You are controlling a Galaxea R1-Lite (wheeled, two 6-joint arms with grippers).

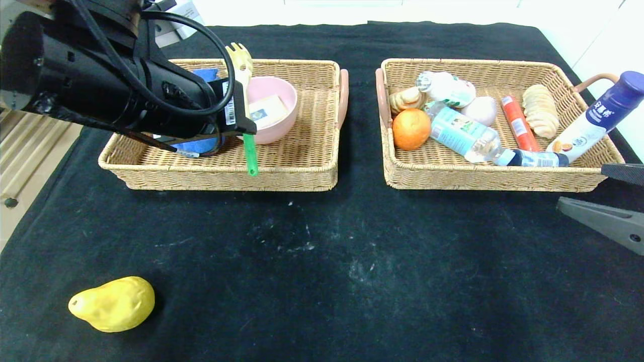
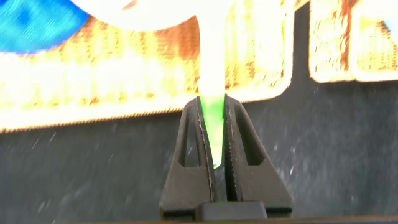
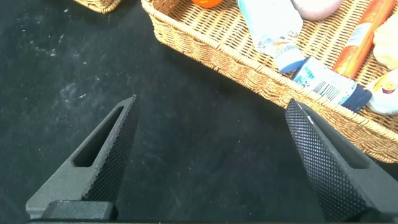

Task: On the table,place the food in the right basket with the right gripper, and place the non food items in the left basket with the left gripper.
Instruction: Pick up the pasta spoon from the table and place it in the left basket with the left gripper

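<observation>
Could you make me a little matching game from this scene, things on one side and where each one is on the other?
Things:
1. yellow pear
2. pink bowl
3. orange
4. green stick

Places:
A. in the right basket
B. pinched in the shut left hand
C. on the black table, outside both baskets
D. in the left basket

Pairs: 1-C, 2-D, 3-A, 4-B

You see pale wood-plank floor (image 1: 30, 146) left of table edge, bright white surface (image 1: 453, 10) beyond far edge, strong light overexposing far side.
</observation>
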